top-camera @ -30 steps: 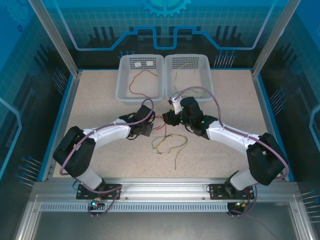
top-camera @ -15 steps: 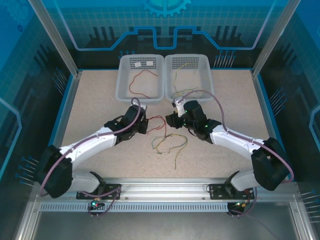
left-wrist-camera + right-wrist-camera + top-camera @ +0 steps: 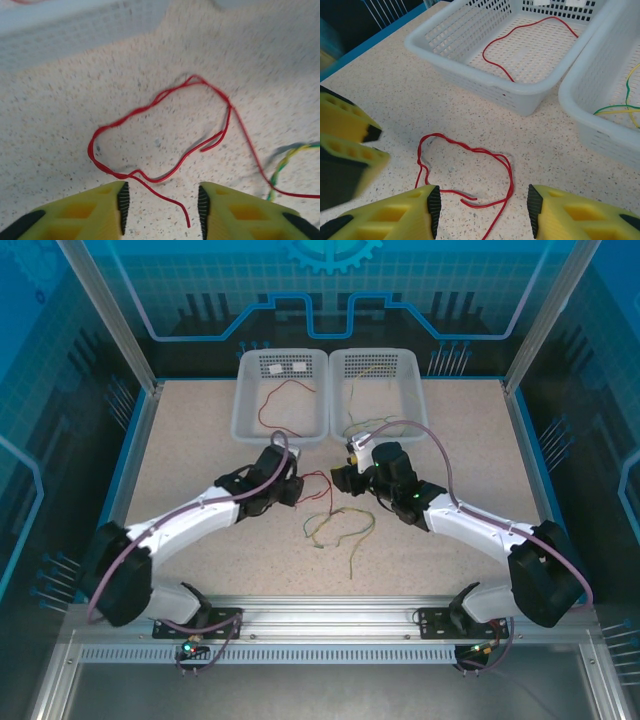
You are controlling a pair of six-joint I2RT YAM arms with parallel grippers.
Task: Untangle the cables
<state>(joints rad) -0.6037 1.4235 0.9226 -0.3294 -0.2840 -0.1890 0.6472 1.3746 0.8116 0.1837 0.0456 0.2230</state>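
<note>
The red wire lies flat on the table in one loose loop, between the two grippers and just in front of the baskets. One long end of it runs close past the green wire, which lies nearer to the arm bases; I cannot tell if the two cross there. The loop looks almost free from the green one, so I judge that the separating is nearly done for this wire. The left gripper hangs low over the short free end with its fingers about half apart; the end lies on the table between them and nothing is pinched. The right gripper faces it from the other side of the loop, also about half open and with nothing in it. This placing seems meant to let either one take the wire. Behind, the left basket holds a second red wire and the right basket a second green wire, so probably each colour has its own basket, and this red one belongs in the left
</note>
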